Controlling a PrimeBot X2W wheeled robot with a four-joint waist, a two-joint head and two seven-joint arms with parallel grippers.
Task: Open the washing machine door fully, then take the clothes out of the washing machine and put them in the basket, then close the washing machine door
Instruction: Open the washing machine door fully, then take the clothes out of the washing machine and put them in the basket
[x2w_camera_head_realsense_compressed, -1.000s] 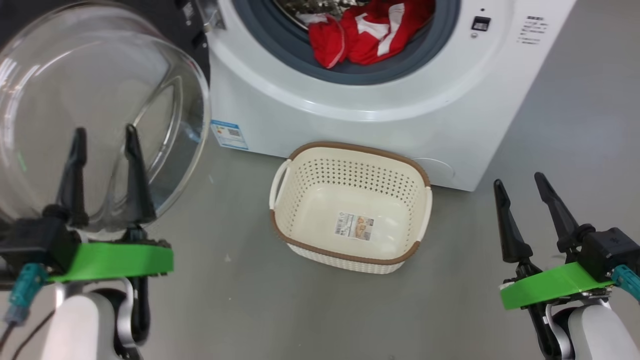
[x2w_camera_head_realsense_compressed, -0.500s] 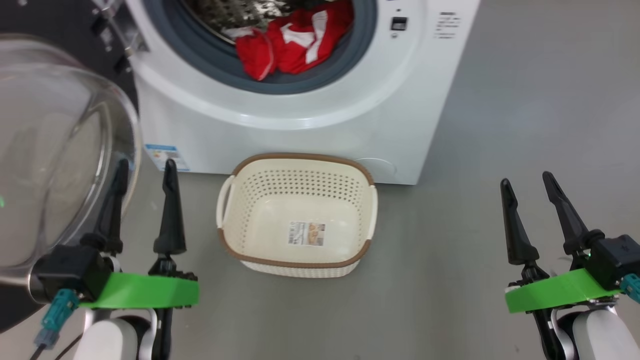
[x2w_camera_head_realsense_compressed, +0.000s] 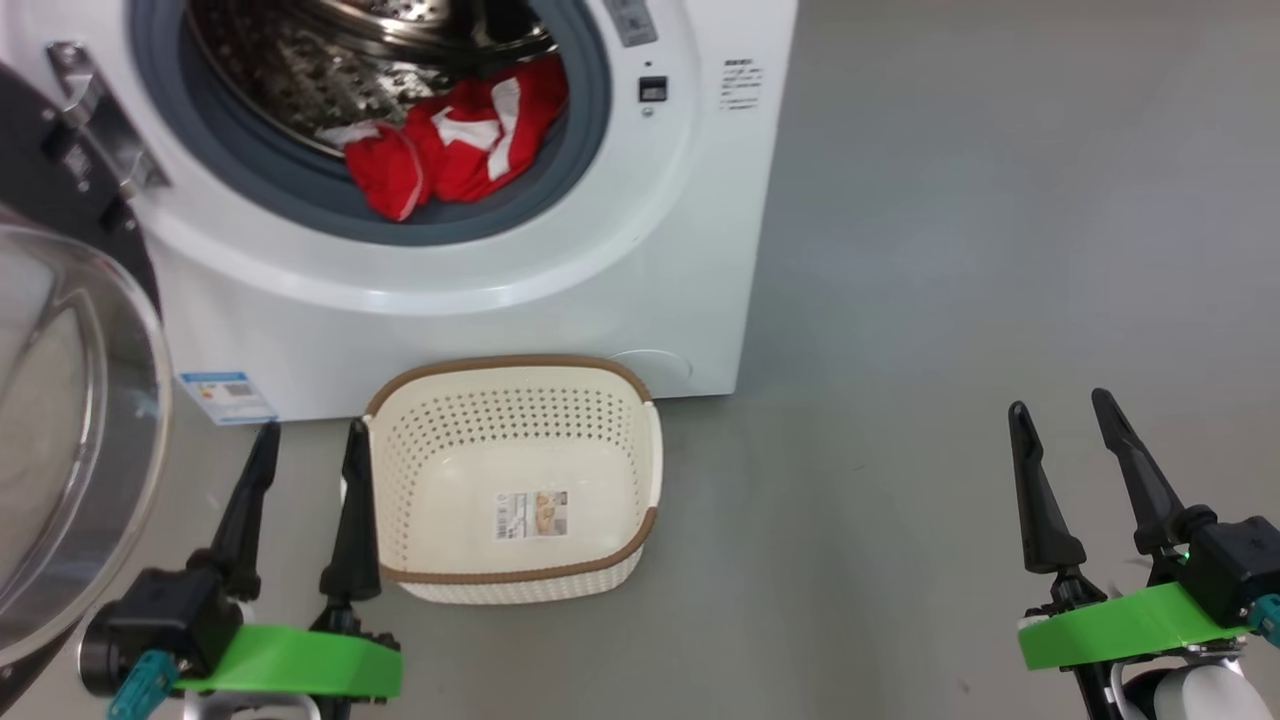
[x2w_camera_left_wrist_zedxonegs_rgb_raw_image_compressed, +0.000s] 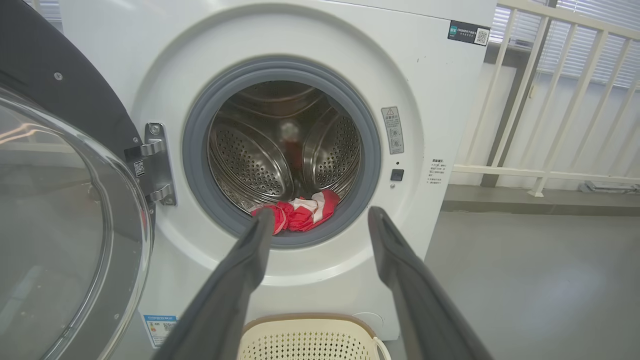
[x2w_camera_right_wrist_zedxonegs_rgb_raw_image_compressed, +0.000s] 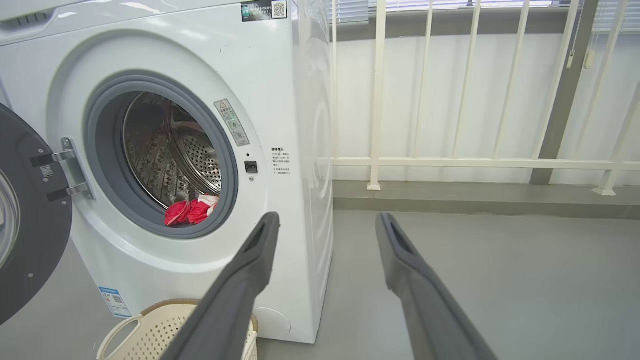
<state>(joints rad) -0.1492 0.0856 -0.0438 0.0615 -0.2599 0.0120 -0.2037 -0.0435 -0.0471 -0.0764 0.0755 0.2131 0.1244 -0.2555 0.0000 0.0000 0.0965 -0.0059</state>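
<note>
- My left gripper (x2w_camera_head_realsense_compressed: 312, 428), at the lower left of the head view, has its fingers spread apart and grips nothing; it is just beside the left wall of the basket (x2w_camera_head_realsense_compressed: 520, 420).
- My right gripper (x2w_camera_head_realsense_compressed: 1059, 402), lower right, is likewise spread wide over the grey floor (x2w_camera_head_realsense_compressed: 900, 300).
- The washing machine door (x2w_camera_head_realsense_compressed: 60, 430) stands swung open at the left edge.
- The clothes (x2w_camera_head_realsense_compressed: 450, 150) lie at the front lip of the drum (x2w_camera_head_realsense_compressed: 300, 70), inside the washing machine (x2w_camera_head_realsense_compressed: 480, 300), upper left.
- The basket sits on the floor just in front of the machine, lower centre.
</note>
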